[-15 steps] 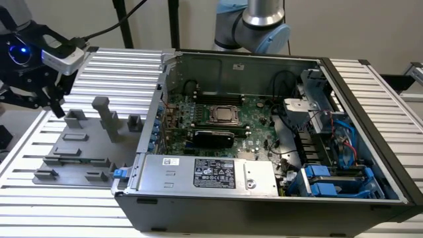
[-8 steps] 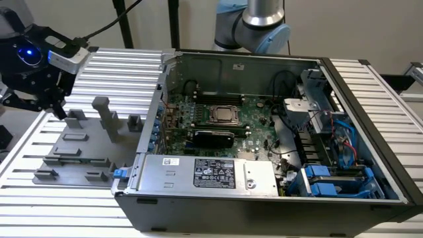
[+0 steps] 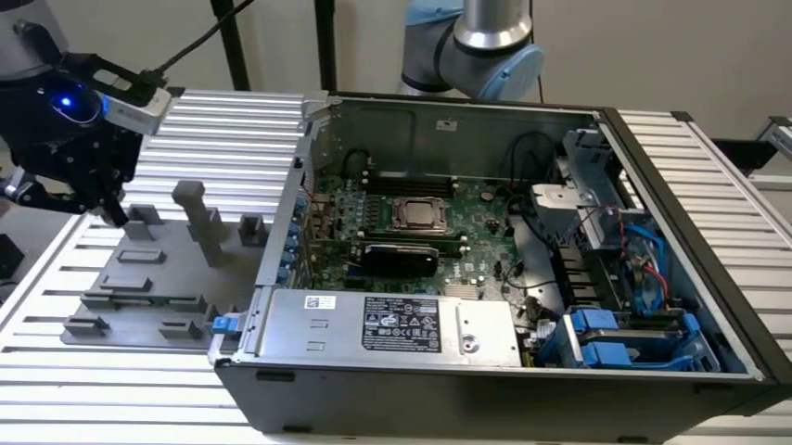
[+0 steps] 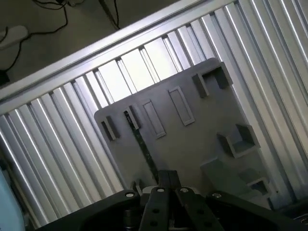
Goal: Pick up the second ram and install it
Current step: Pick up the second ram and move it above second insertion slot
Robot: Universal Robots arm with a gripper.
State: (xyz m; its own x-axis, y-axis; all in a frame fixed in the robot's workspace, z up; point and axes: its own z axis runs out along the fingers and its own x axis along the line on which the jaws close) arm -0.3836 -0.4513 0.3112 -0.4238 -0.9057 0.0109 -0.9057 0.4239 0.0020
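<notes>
Gripper (image 3: 69,206) poised over grey fixture plate (image 3: 173,278) bearing the second ram (image 4: 142,144), closed and empty

Slatted table (image 3: 699,176) with fixture plate (image 3: 161,283), computer case (image 3: 495,394)

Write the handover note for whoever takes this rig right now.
Claw: hangs over the near part of the grey fixture plate, clear of the second ram.
Second ram: resting in the plate, near its front edge.
Open computer case: at the exterior view's right of the plate, motherboard exposed.
Done: nothing on this ram.
Left: pick-up and install.
</notes>
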